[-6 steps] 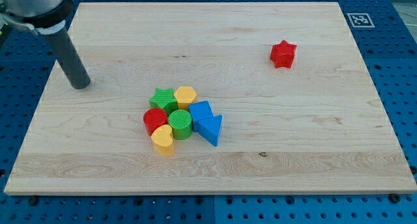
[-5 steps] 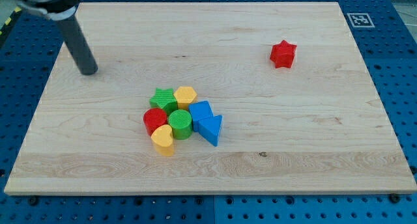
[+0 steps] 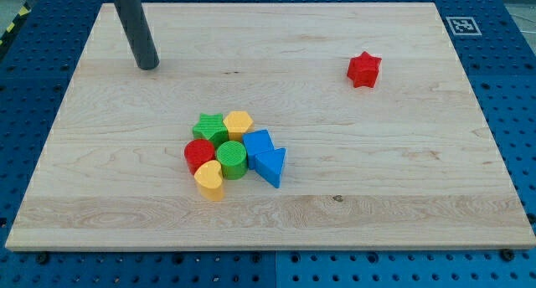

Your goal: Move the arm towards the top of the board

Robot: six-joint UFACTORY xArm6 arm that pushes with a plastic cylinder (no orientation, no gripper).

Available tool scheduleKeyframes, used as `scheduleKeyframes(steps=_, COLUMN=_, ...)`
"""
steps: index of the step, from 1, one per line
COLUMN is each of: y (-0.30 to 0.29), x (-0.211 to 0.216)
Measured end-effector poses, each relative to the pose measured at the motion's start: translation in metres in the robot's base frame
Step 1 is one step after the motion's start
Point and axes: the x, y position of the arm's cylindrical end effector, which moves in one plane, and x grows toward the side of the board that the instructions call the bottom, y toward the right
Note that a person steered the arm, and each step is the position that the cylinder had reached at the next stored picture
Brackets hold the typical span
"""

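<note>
1. Camera view: my tip [image 3: 148, 67] rests on the wooden board [image 3: 377, 179] in its upper-left area, near the top edge. It is a bare rod end, with nothing that opens or closes, and it touches no block.
2. A packed cluster of seven blocks sits well below my tip and to its right, near the board's middle.
3. Nearest my tip in that cluster are the green star [image 3: 209, 126] and, just right of it, the yellow hexagon [image 3: 239, 123].
4. Below those lie the red cylinder [image 3: 198, 154] and the green cylinder [image 3: 232, 159], with the yellow heart [image 3: 209, 179] lowest of all.
5. On the cluster's right side, farthest from my tip, are the blue block [image 3: 258, 142], shape unclear, and the blue triangle [image 3: 271, 166], touching each other.
6. The red star [image 3: 364, 69] stands alone, far to my tip's right at about the same height, well apart from everything.
</note>
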Motion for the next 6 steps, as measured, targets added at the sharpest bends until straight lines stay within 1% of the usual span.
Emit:
scheduleKeyframes(steps=1, y=0.0, x=-0.023)
scheduleKeyframes(steps=3, y=0.01, x=-0.049)
scheduleKeyframes(steps=4, y=0.036, x=-0.049)
scheduleKeyframes(steps=5, y=0.042, x=-0.059)
scheduleKeyframes(steps=6, y=0.06, x=-0.083)
